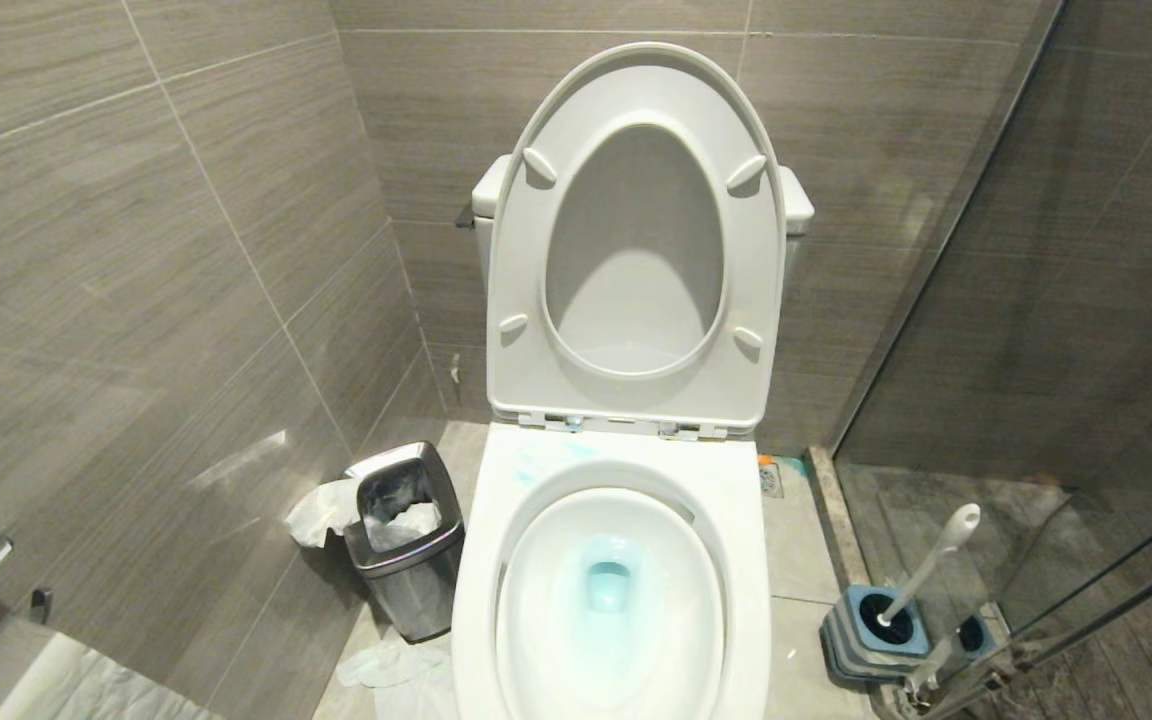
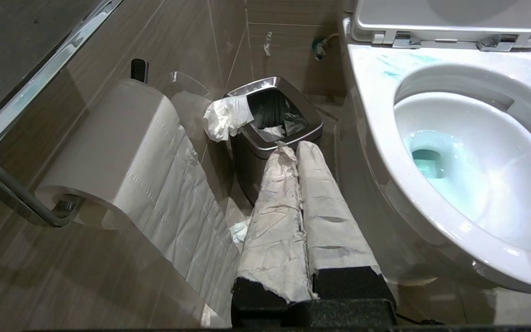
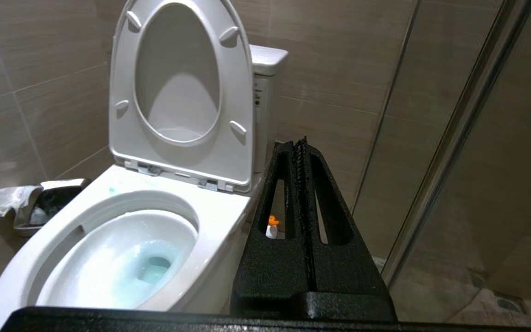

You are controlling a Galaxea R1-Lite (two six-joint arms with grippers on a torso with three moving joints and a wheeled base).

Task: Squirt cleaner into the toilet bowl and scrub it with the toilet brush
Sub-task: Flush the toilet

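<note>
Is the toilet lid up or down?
Up. The white plastic seat and lid stand raised against the white tank, leaving the glossy white porcelain toilet bowl open, with pale blue cleaner tinting its water.

Tiled floor point(image 1: 796, 560) — toilet bowl point(image 1: 476, 600), steel bin point(image 1: 406, 590), brush holder point(image 1: 861, 640) standing on it.

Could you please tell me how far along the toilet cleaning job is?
Cleaner already tints the bowl water blue. The brush stands in its holder on the floor; both hands, left and right, are shut and empty. Whether scrubbing is done or left, I cannot tell.
</note>
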